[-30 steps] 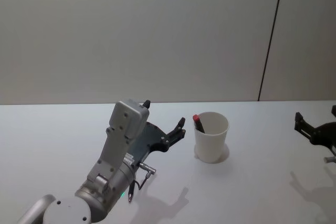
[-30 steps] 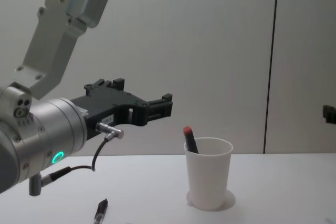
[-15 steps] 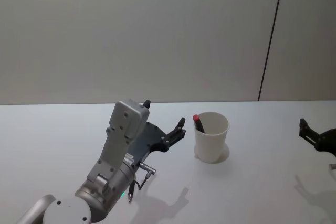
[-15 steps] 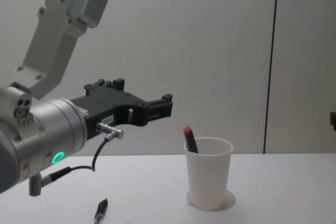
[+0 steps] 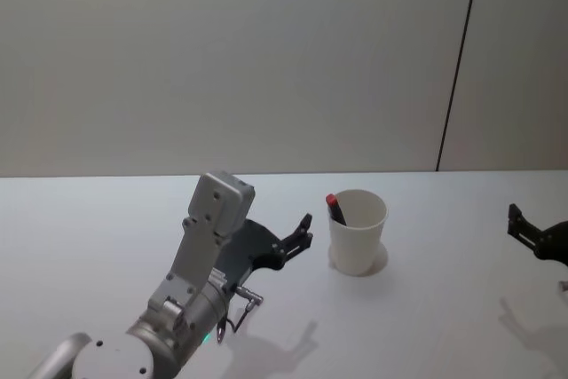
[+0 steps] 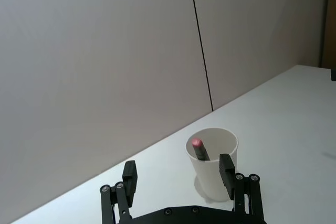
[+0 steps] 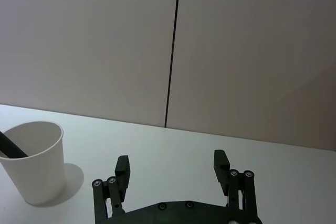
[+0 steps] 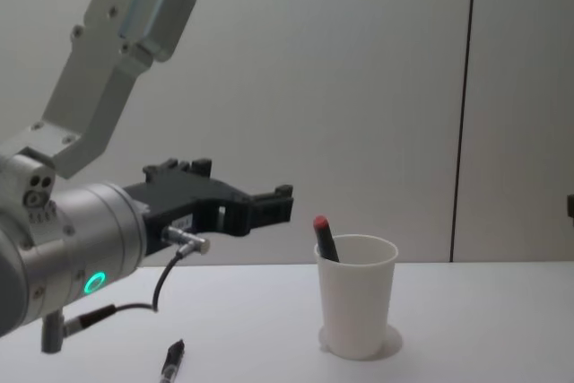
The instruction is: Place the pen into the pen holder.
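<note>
Pen (image 8: 172,362) on the table (image 8: 260,311) looked light, stiff, slick; take mid-barrel. Left gripper (image 6: 177,167), right gripper (image 7: 170,160): jaws stood spread.

Bare table (image 5: 444,308) surrounds the pen holder (image 5: 358,232); a loose pen (image 8: 172,362), seemingly, lies left.

The pen (image 5: 335,209) stands in the pen holder (image 5: 358,241), just right of the left gripper (image 6: 177,166)

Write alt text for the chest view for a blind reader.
A white paper cup on the table holds a red-capped pen. The open left gripper hovers left of the cup; a second pen lies under that arm, and the right gripper sits at the right edge.
</note>
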